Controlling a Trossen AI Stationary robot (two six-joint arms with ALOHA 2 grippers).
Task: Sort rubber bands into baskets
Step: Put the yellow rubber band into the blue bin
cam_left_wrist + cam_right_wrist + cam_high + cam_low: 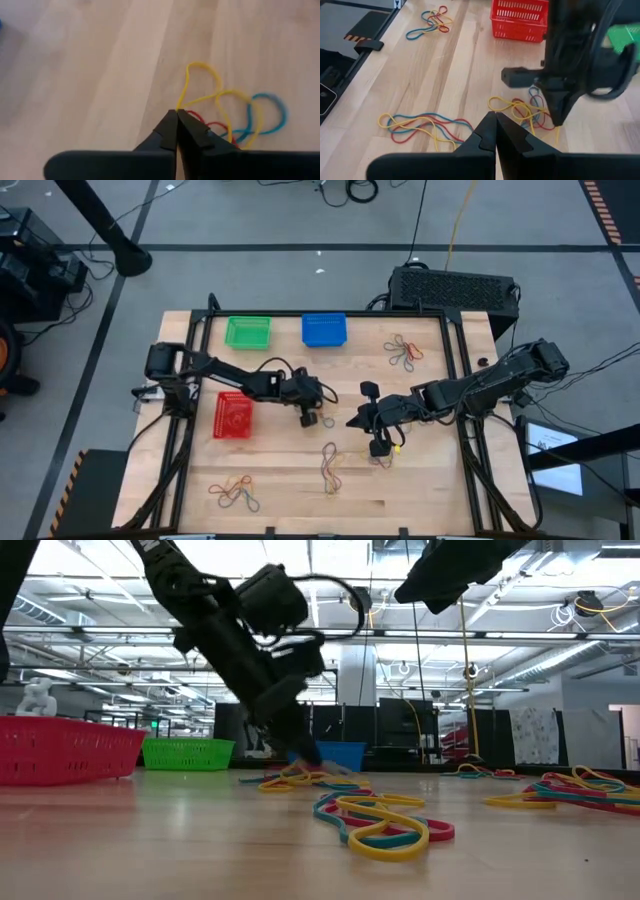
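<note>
At the table's near edge lie two clusters of rubber bands, one at near left (233, 493) and one near the middle (331, 467), with the right gripper (383, 448) hanging clenched and empty just right of the middle cluster. A little farther in, the left gripper (176, 116) is down at a small central pile (227, 112), its fingers pinched together on a yellow band (200, 82), and the red basket (233, 416) sits to its left. Along the far edge stand the green basket (247, 331) and blue basket (324, 328), with another cluster (402, 352) to their right.
</note>
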